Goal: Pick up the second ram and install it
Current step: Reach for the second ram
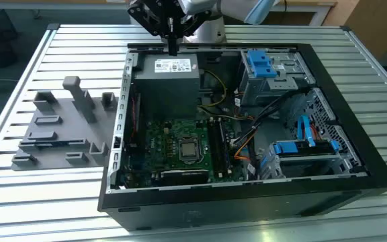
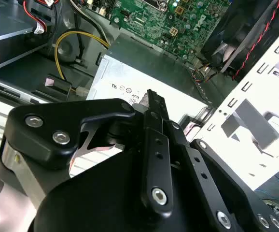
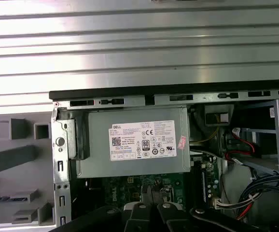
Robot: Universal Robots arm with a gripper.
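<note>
Gripper hanging over the back of the open computer case, ram off in the holder.

The gripper (image 1: 172, 50) hovers above the grey power supply (image 1: 169, 83) at the far edge of the case (image 1: 247, 204), its fingers (image 2: 151, 99) pressed together into one thin black bar. From here, what looks to be the second ram (image 1: 44, 143) is a thin dark stick lying in a slot of the grey holder (image 1: 79, 151), which sits on the slatted table (image 1: 18, 191) just beside the case on the exterior view's left, well apart from the gripper. The green motherboard (image 1: 167, 146) lies below the power supply.
</note>
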